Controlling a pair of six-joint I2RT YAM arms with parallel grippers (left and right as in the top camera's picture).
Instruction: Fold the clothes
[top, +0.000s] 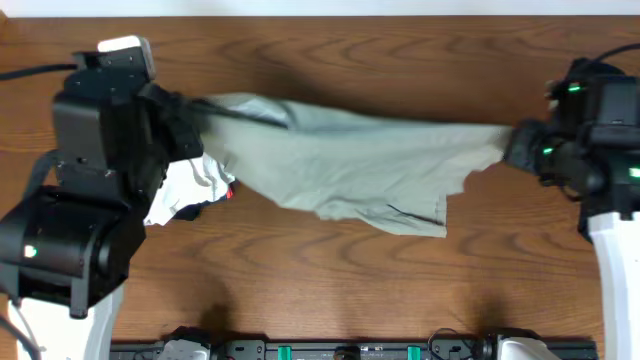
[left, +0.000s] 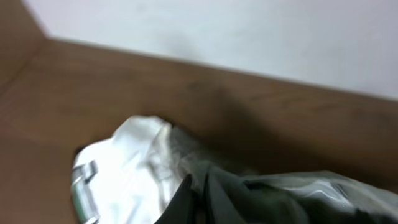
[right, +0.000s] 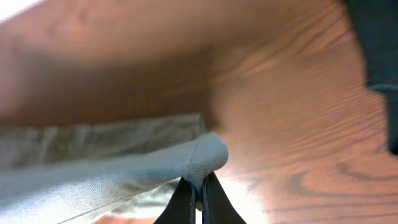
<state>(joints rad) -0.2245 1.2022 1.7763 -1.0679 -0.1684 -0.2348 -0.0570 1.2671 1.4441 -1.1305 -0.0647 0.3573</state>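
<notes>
The pale grey-green shorts (top: 350, 160) hang stretched across the wooden table between both arms, lower edge sagging toward the middle. My left gripper (top: 188, 108) is shut on their left end; in the left wrist view the dark cloth (left: 280, 199) is bunched around my gripper (left: 199, 202). My right gripper (top: 515, 148) is shut on the right corner, and in the right wrist view a fold of the shorts (right: 205, 155) is pinched between the fingertips (right: 183, 202). A white top (top: 190, 185) lies crumpled under the left arm, also seen as the white top (left: 130, 174), with a scrap of black garment (top: 198, 211) beside it.
The wooden table (top: 330, 290) runs to a pale wall (left: 249, 31) at the back. A black rail with fittings (top: 340, 350) lines the front edge. The left arm's bulky body (top: 80, 200) covers the table's left side.
</notes>
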